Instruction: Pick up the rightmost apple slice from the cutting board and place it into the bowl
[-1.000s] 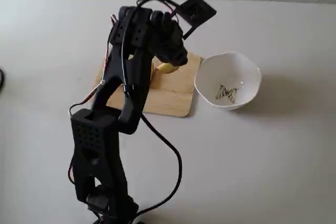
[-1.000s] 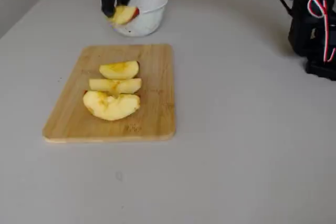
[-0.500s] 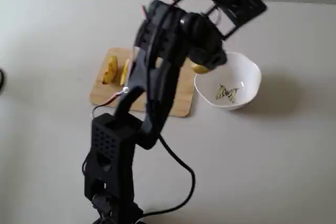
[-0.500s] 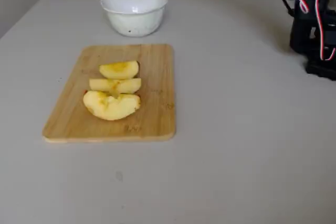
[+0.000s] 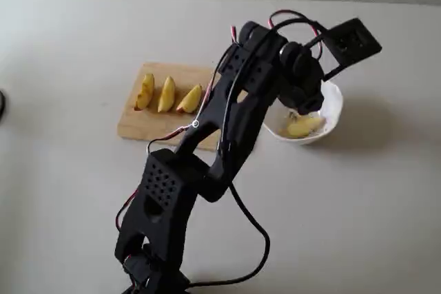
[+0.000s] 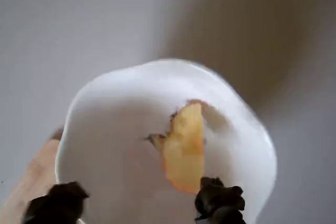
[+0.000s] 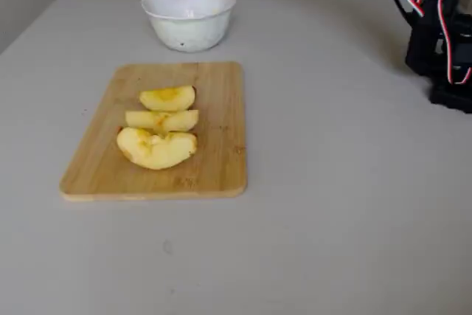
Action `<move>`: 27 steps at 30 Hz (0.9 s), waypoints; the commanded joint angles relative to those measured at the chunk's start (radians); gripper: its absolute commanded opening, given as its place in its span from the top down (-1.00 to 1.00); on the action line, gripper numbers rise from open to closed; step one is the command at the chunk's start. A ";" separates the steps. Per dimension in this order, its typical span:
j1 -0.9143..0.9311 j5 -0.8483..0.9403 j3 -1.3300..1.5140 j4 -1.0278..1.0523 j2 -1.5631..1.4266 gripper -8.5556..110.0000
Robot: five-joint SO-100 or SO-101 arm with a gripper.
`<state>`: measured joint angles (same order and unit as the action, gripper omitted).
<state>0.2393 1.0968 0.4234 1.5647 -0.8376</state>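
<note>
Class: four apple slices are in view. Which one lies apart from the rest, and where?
The apple slice lying in the white bowl, under the gripper. The other three slices sit side by side on the cutting board.

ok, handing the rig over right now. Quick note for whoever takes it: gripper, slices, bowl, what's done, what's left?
Gripper: open, empty, fingertips hanging just above the bowl, one on each side of the apple slice.
Apple slice: lying inside the bowl, free of the fingers.
Cutting board: three slices remain in a row; the bowl stands just off its end.
Done: pick and drop, judging by the slice in the bowl.
Left: lift the arm clear of the bowl and retract, probably nothing more.
</note>
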 commanded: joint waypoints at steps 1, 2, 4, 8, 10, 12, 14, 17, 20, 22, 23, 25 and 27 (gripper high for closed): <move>0.025 0.011 -0.075 -0.003 -0.002 0.15; 0.026 0.009 -0.100 0.008 0.009 0.16; 0.028 -0.002 -0.212 0.067 0.054 0.19; 0.000 -0.060 -0.649 0.252 0.199 0.43; -0.015 -0.169 -0.666 0.256 0.149 0.63; -0.035 -0.242 -0.666 0.256 0.092 0.79; -0.057 -0.288 -0.657 0.258 0.038 0.86; -0.092 -0.365 -0.584 0.259 -0.084 0.86; -0.144 -0.410 -0.430 0.259 -0.264 0.86; -0.184 -0.443 -0.327 0.259 -0.390 0.86; -0.206 -0.460 -0.267 0.258 -0.460 0.86; -0.252 -0.514 -0.150 0.258 -0.601 0.86; -0.298 -0.581 -0.041 0.258 -0.738 0.86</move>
<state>0.0153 0.6136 0.1994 1.7825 -1.2241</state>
